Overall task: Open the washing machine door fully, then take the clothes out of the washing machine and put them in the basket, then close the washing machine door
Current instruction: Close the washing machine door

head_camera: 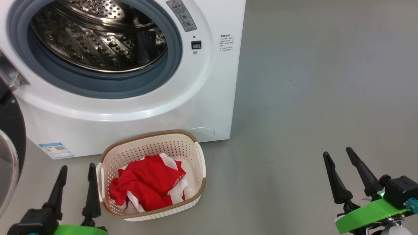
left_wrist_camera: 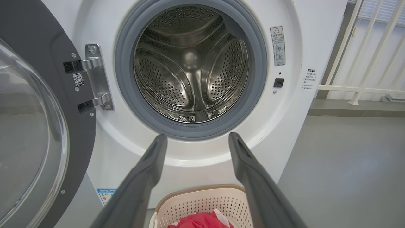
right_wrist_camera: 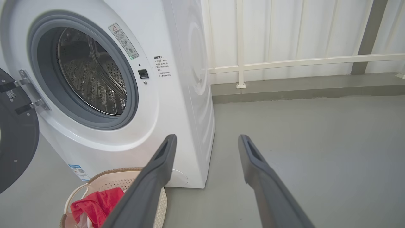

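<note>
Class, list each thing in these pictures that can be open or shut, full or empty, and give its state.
washing machine door, wide open
drum, empty as far as it shows
basket, upright, holding the clothes
clothes, heaped in the basket
left claw, open, holding nothing
right claw, open, holding nothing

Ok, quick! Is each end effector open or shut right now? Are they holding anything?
Left end effector: open, holding nothing.
Right end effector: open, holding nothing.
</note>
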`<state>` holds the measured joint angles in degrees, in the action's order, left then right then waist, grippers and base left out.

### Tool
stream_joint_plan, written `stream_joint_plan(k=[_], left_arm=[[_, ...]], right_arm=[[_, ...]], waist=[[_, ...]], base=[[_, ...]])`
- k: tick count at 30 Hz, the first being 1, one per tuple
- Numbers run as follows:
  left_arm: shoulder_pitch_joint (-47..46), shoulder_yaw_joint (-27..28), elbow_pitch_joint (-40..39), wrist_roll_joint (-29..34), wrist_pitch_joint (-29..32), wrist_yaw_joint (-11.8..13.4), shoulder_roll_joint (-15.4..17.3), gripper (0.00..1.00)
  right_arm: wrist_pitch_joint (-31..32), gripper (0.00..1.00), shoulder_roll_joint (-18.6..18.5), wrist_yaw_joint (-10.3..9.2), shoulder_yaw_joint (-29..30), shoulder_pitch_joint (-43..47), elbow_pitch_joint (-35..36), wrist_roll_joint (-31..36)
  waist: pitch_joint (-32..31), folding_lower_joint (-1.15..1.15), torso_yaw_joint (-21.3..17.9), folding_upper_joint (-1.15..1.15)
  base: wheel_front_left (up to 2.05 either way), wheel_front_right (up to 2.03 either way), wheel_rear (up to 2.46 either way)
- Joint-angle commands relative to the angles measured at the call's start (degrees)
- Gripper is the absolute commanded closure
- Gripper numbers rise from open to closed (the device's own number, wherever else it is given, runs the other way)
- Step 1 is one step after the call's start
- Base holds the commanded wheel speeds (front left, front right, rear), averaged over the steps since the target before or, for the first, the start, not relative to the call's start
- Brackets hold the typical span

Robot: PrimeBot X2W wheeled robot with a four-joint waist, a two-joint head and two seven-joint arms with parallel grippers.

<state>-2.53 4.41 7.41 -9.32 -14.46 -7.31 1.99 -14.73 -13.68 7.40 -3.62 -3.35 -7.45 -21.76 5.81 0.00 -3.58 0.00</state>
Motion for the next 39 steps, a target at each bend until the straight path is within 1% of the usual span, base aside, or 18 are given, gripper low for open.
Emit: stream_joint_plan(k=[1, 8, 15, 20, 28, 39], left_arm=[[-0.6, 1.6, -1.7, 0.1, -0.5, -0.1, 0.9, 0.0], [-0.3, 1.3, -1.7, -0.7, -0.5, 0.2, 0.9, 0.0], [0.1, 1.4, -0.7, -2.9, -0.5, 1.5, 0.9, 0.0], [0.6, 0.9, -0.5, -4.2, -0.5, 2.5, 0.9, 0.0], [1.3, -1.0, -0.7, -6.2, -0.5, 4.3, 0.9, 0.0], [2.3, -2.7, -1.8, -8.4, -0.5, 6.0, 0.9, 0.0]], right_arm=[[-0.3, 0.0, -0.8, 0.09, -1.1, -0.4, 1.4, 0.0], [-0.3, 0.0, -1.0, 0.09, -1.3, -0.3, 1.5, 0.0], [-0.3, 0.0, -1.4, 0.09, -1.9, -0.2, 1.7, 0.0], [-0.3, 0.0, -2.1, 0.09, -2.6, -0.5, 1.5, -0.1], [-0.3, 0.0, -3.2, 0.09, -5.0, -2.0, 1.0, -0.3], [-0.3, 0.0, -4.2, 0.09, -8.0, -4.5, 0.2, -0.7]], waist=[[0.0, 0.0, 0.0, 0.0], [-0.2, 0.0, 0.8, 0.0], [-0.4, 0.0, 3.7, 0.0], [-0.3, 0.0, 7.2, 0.0], [0.4, 0.0, 14.0, 0.0], [0.5, 0.0, 22.3, 0.0]], base=[[0.0, 0.0, 0.0], [0.0, 0.0, 0.0], [0.0, 0.0, 0.0], [0.0, 0.0, 0.0], [0.0, 0.0, 0.0], [0.0, 0.0, 0.0]])
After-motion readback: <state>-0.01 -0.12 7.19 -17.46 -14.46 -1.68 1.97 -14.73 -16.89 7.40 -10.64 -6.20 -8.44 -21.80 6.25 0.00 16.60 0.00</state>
